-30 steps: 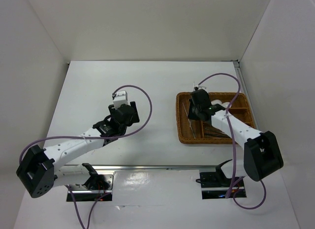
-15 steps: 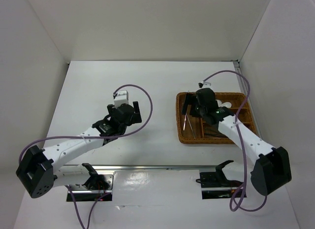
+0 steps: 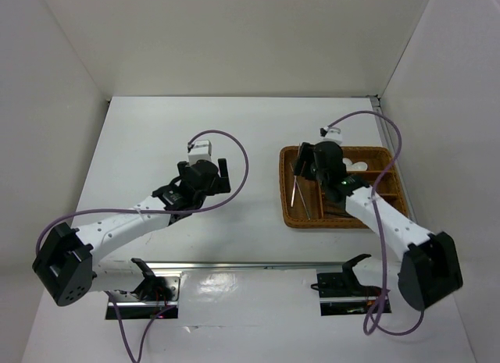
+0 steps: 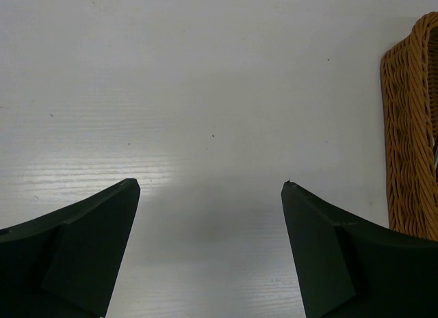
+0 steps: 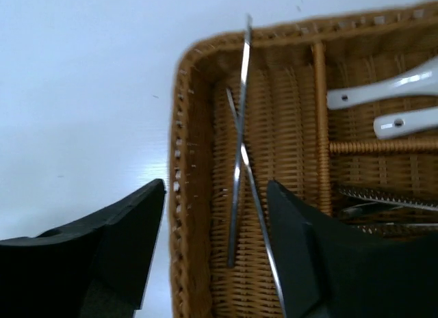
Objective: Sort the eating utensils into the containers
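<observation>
The brown wicker tray (image 3: 291,215) sits right of centre; its corner shows in the right wrist view (image 5: 183,215) and its edge in the left wrist view (image 4: 405,140). Two metal chopsticks (image 5: 239,161) lie crossed in the long left section, also visible from above (image 3: 294,191). Two white spoons (image 5: 383,92) lie in a far section, and metal forks (image 5: 390,198) in the section beside it. My right gripper (image 5: 215,188) is open and empty above the chopsticks, seen from above (image 3: 305,156). My left gripper (image 4: 211,184) is open and empty over bare table (image 3: 219,172).
White walls enclose the white table (image 3: 141,144) on the left, back and right. A metal rail (image 3: 250,263) runs along the near edge by the arm bases.
My right gripper has opened and lifted back toward the tray's far end; the chopstick it carried now lies in the long section. My left gripper moved slightly right.
</observation>
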`<action>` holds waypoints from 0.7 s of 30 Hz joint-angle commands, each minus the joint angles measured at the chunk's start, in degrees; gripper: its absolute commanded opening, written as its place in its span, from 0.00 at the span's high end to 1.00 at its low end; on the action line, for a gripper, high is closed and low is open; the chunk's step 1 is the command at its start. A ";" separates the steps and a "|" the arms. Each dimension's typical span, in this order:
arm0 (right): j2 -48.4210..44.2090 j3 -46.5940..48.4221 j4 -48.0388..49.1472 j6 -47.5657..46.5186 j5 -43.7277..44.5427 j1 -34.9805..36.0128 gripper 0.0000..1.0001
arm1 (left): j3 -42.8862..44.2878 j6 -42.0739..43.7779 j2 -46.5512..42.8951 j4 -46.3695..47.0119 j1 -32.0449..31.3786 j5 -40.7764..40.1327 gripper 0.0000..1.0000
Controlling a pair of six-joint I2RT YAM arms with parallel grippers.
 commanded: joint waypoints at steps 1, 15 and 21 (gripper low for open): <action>8.40 2.43 4.89 -0.07 2.65 -0.76 0.34 | 1.40 1.62 0.10 1.05 0.36 0.37 0.00; 25.57 9.65 8.75 -0.07 3.71 -2.43 0.53 | 0.34 0.03 0.63 0.53 0.89 2.48 0.00; 29.62 11.67 8.23 -0.07 4.32 -2.96 0.62 | 0.34 0.03 1.15 0.00 1.42 1.96 0.00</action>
